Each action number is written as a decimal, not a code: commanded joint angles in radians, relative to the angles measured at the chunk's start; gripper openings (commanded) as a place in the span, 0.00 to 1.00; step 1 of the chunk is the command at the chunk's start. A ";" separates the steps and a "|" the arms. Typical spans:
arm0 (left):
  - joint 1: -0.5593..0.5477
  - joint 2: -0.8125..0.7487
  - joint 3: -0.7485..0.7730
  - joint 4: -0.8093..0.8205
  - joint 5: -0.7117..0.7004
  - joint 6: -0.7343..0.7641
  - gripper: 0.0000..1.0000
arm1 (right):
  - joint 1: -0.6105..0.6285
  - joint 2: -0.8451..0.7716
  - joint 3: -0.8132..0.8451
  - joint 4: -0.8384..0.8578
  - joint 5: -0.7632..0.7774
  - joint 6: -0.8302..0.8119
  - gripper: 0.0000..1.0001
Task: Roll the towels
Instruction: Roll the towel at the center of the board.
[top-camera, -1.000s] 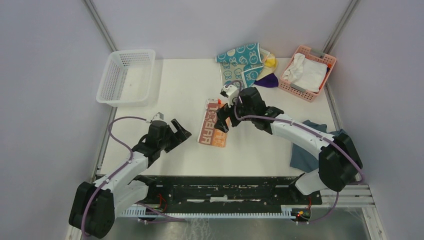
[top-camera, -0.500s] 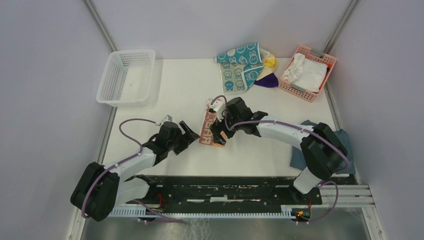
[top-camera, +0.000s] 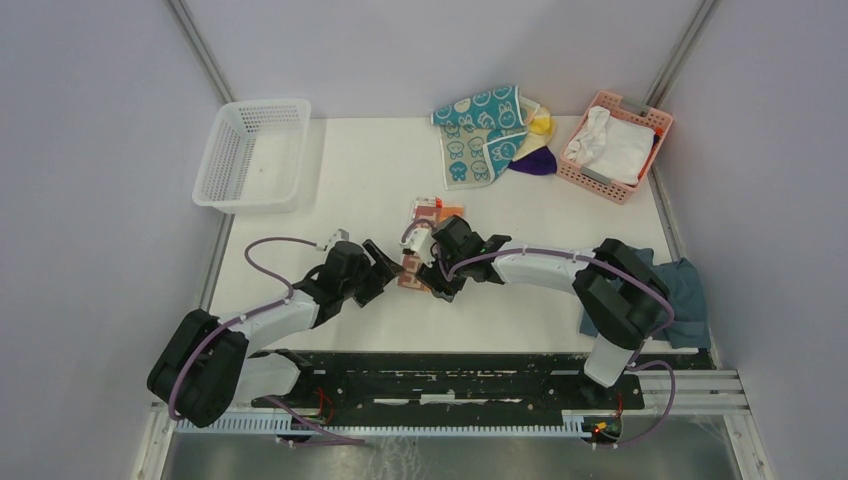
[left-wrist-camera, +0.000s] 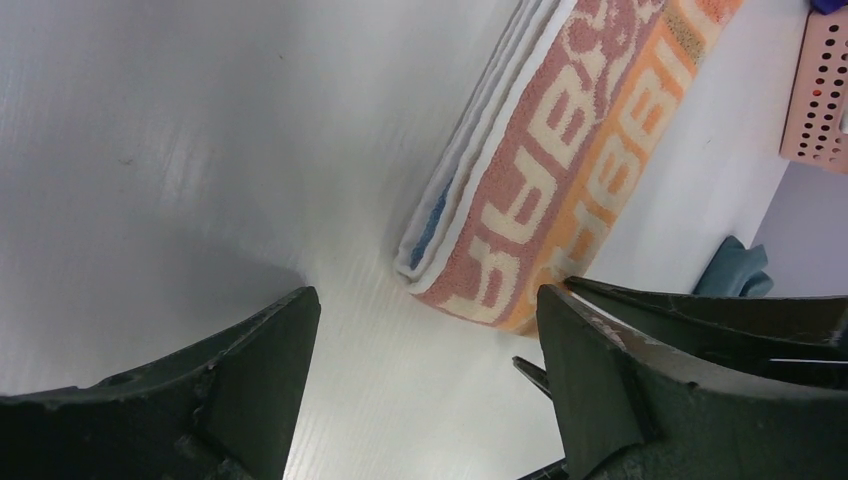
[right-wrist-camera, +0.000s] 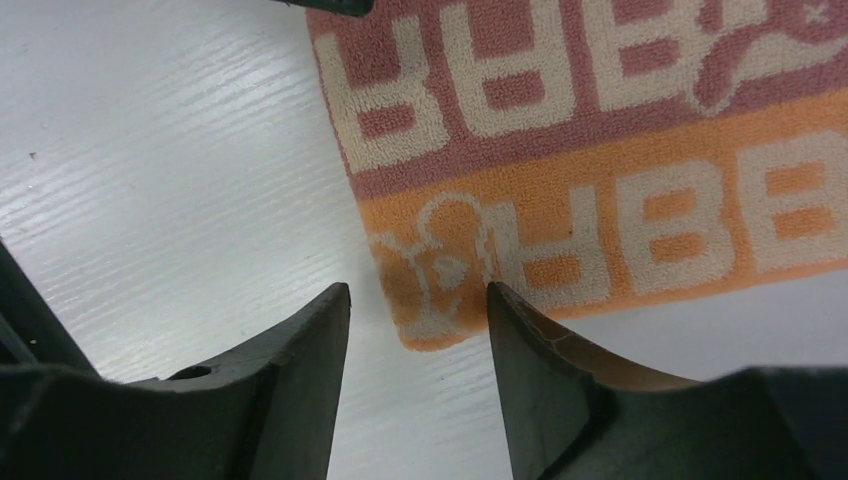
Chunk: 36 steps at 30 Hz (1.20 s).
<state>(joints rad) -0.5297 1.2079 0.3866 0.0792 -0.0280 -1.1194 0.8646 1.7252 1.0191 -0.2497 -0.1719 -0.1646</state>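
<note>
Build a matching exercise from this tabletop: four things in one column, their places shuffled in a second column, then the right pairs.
Things
1. white plastic lattice basket
2. pink perforated plastic basket
3. peach-orange printed terry towel
4. dull blue-grey cloth

Places
A. far right corner of the white table, with a white cloth inside
B. middle of the table, folded flat
C. far left corner
D. right edge, near side, crumpled

Pairs: 1-C, 2-A, 3-B, 4-D
</note>
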 joint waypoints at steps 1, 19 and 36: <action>-0.009 0.024 0.026 0.006 -0.031 -0.042 0.86 | 0.018 0.035 0.034 0.003 0.034 -0.038 0.58; -0.019 0.020 0.023 -0.049 -0.055 -0.142 0.83 | 0.056 0.118 0.080 0.003 0.011 0.104 0.31; -0.018 0.086 0.081 -0.146 -0.121 -0.250 0.60 | 0.044 0.092 0.071 0.100 -0.052 0.344 0.17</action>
<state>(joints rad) -0.5457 1.2694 0.4339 -0.0063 -0.0780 -1.3140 0.9134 1.8290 1.0893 -0.2070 -0.1871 0.1261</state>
